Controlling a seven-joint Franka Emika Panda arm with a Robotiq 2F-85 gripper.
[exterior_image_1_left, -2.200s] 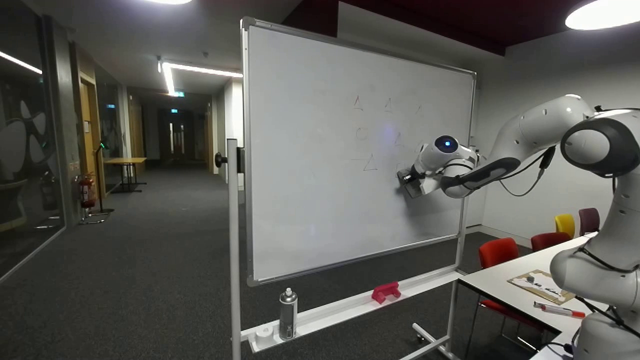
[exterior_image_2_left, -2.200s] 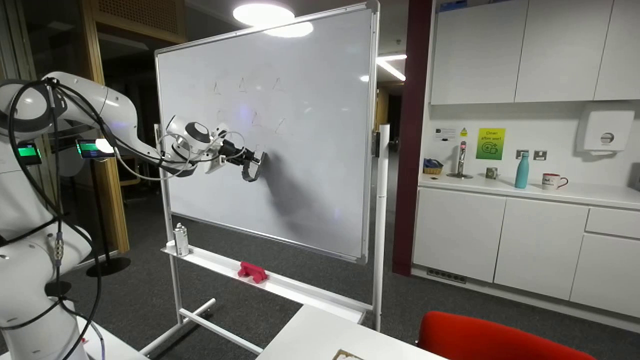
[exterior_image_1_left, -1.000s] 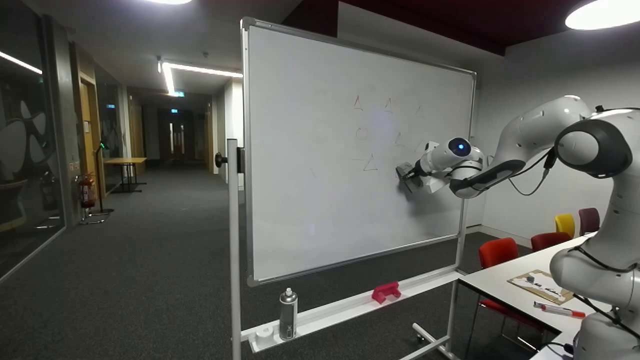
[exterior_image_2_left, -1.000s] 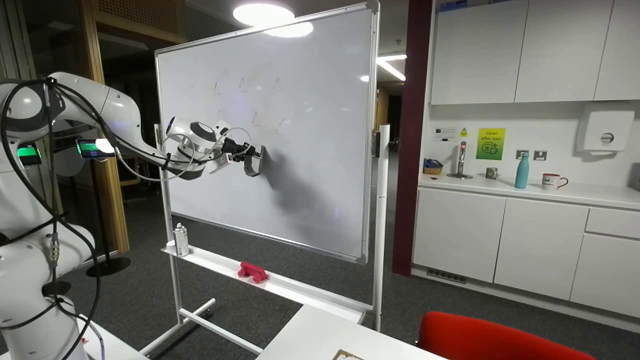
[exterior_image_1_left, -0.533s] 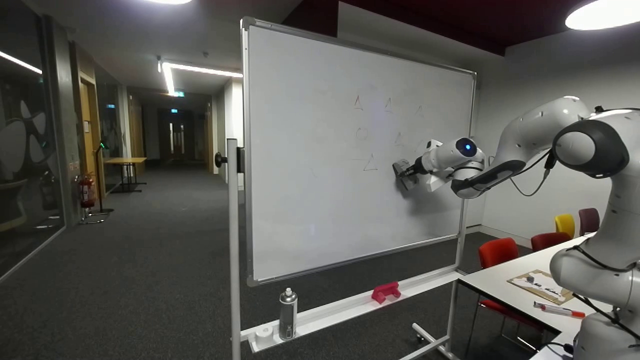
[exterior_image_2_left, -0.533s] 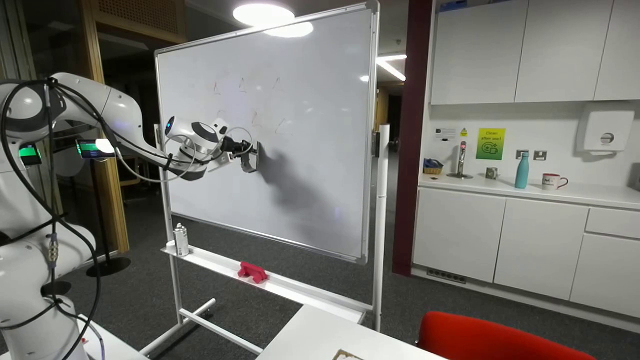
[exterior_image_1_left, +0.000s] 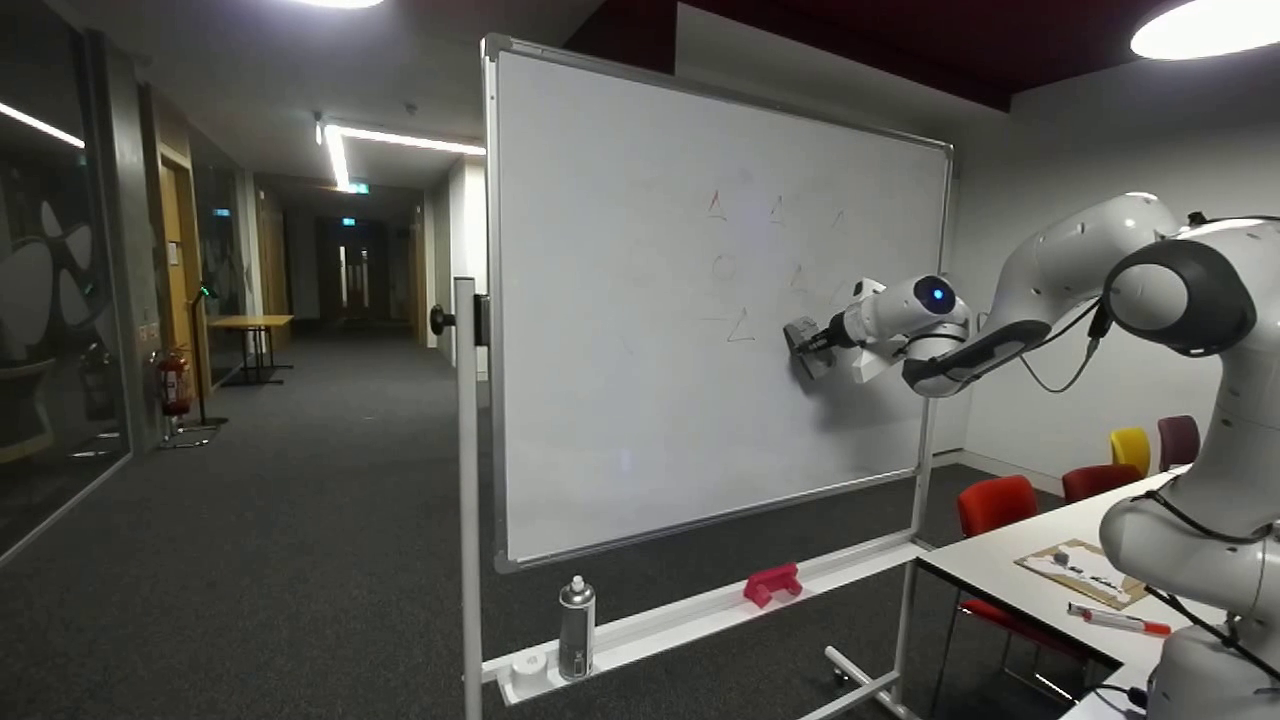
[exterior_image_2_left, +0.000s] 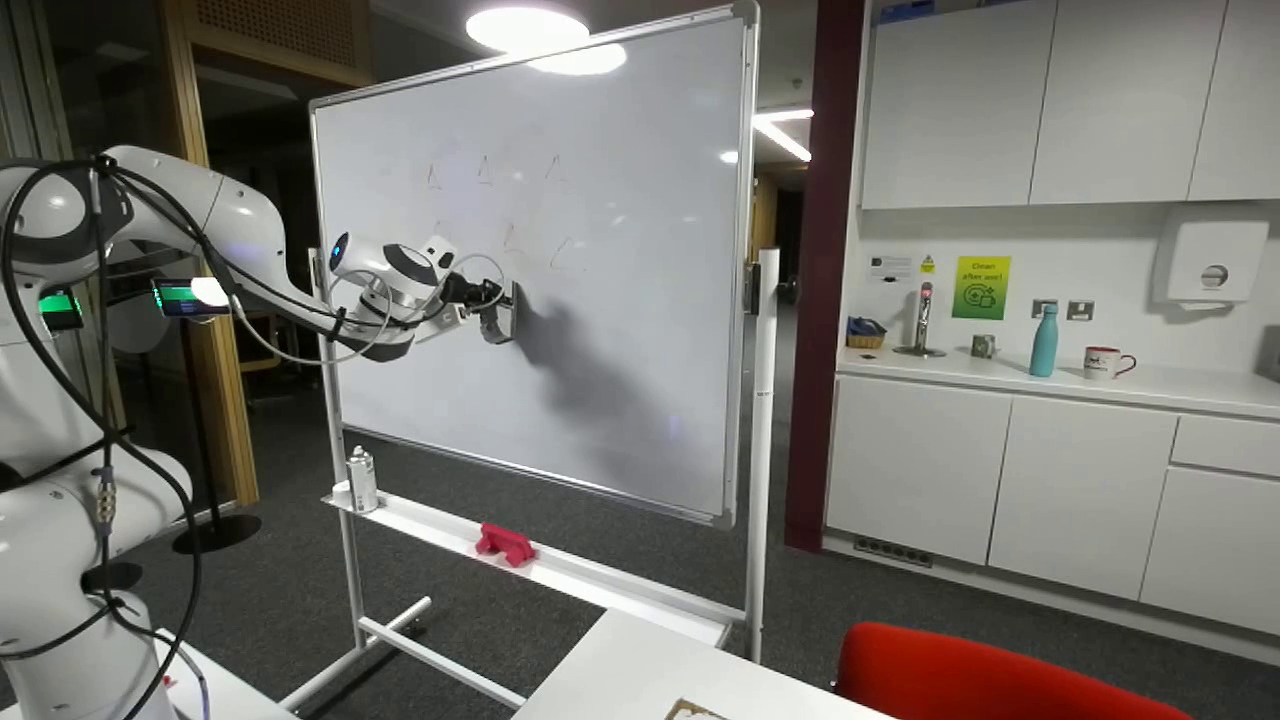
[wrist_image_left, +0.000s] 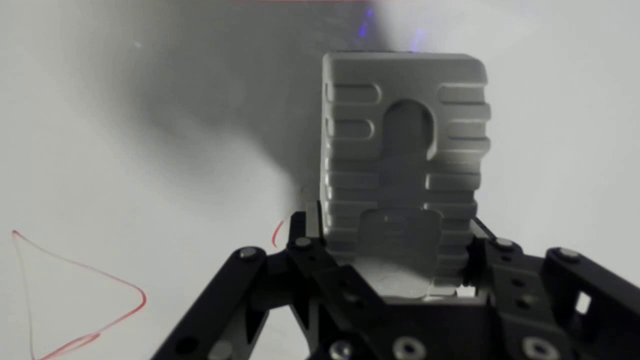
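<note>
My gripper is shut around the lower part of a grey ribbed whiteboard eraser, one finger at each side. In both exterior views the gripper holds the eraser at the whiteboard, its face against or very near the surface. Faint hand-drawn triangles and other marks are on the board above and beside the eraser. In the wrist view a red triangle is at lower left, and a short red arc shows beside the left finger.
The board's lower tray carries a spray can and a red holder. A white table with markers stands beside the arm. Red chairs are near it. A kitchen counter stands behind.
The eraser has moved slightly up and sideways across the board, and the wrist has turned. In the last half second it has hardly moved. The eraser stays held.
</note>
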